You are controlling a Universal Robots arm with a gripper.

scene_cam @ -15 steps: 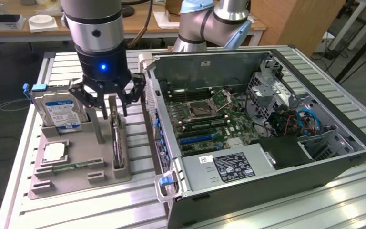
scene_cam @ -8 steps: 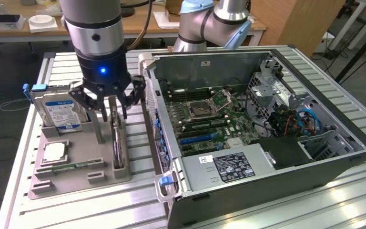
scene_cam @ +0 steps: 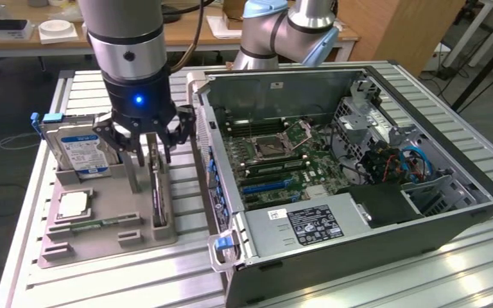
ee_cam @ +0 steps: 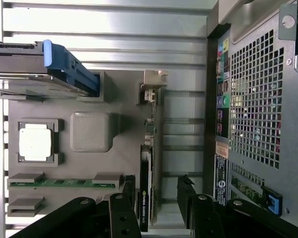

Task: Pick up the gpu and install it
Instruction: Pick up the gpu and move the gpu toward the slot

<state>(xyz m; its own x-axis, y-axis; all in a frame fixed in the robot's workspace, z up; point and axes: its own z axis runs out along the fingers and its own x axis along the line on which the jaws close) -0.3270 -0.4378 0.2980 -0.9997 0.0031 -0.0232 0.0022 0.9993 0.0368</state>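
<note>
One claw (ee_cam: 156, 196) — released, jaws spread — straddles the gpu (ee_cam: 144, 191); card edgewise in tray (ee_cam: 119, 163).

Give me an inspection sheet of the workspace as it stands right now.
Surface: slatted metal table carrying a grey holder tray and an open computer case.
Job's things: gpu stands on edge in the tray, not installed.
Clutter: hard drive, processor chip and memory stick in the tray.
Grippers: gripper open, its fingers either side of the gpu.
Cables: blue cables inside the case; a cable beside the arm.
Surroundings: wooden cabinet behind the table.
</note>
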